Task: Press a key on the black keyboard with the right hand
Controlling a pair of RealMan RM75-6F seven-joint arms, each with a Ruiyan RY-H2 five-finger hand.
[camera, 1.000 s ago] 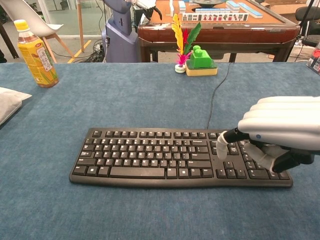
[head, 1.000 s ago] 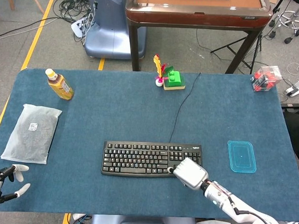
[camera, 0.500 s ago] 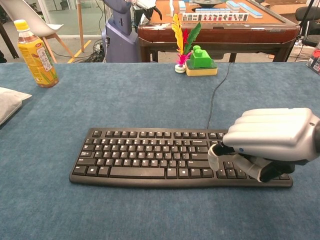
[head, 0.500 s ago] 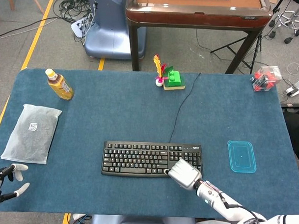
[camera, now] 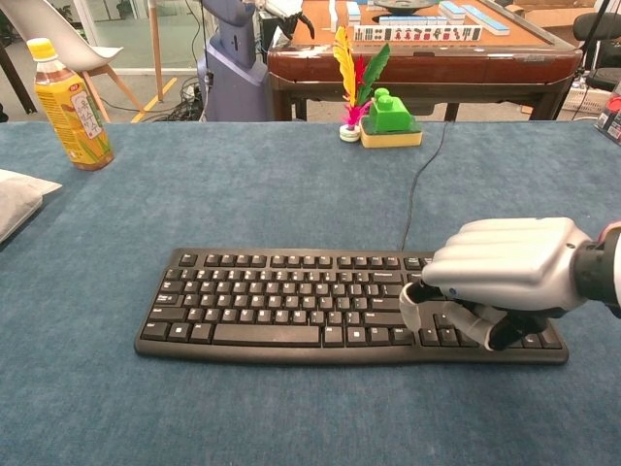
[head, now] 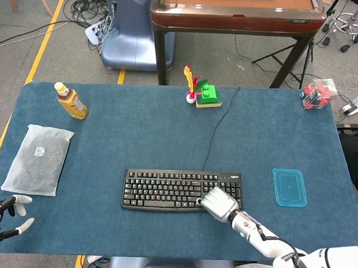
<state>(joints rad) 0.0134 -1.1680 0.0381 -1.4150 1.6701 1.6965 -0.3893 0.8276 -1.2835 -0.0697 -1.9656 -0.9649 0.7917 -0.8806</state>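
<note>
The black keyboard lies flat at the table's front middle, and the chest view shows it too. My right hand hangs low over its right end, covering the arrow keys and part of the number pad. In the chest view the right hand has its fingers curled under. Its index fingertip points down and touches the keys just right of the main block. Nothing is held in it. My left hand stays at the front left corner, fingers apart, far from the keyboard.
The keyboard's cable runs back toward a green block and feather toy. A tea bottle and a grey bag sit at the left. A blue lid lies right of the keyboard, and a red item is at the back right.
My right hand has slid left and dropped lower over the keyboard's right end, bringing the index fingertip down onto the keys. The left hand has barely moved.
</note>
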